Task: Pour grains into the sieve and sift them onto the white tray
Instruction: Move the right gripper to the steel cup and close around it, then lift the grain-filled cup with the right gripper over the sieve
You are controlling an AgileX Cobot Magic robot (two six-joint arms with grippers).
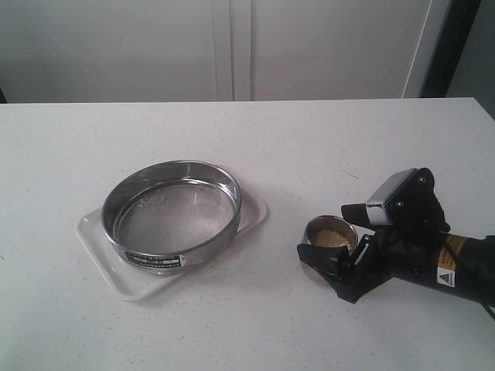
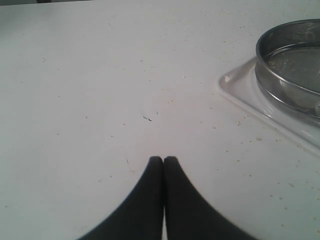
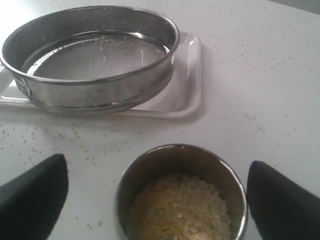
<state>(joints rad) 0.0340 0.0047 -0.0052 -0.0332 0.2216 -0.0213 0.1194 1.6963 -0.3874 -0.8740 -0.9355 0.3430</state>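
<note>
The steel sieve [image 1: 172, 212] rests on the white tray [image 1: 94, 232] left of centre, with only a few specks on its mesh [image 3: 95, 57]. A small steel cup [image 1: 332, 232] stands upright on the table to its right, part full of yellow and off-white grains [image 3: 180, 210]. My right gripper [image 1: 322, 229] is open around the cup, one finger [image 3: 35, 195] on either side with a gap to the wall. My left gripper [image 2: 163, 159] is shut on nothing, low over bare table with the sieve [image 2: 290, 75] and tray corner [image 2: 240, 92] off to one side; the exterior view does not show it.
Stray grains [image 3: 65, 135] lie scattered on the white table between the tray and the cup. The table's far edge [image 1: 247, 101] meets a pale wall of cabinet doors.
</note>
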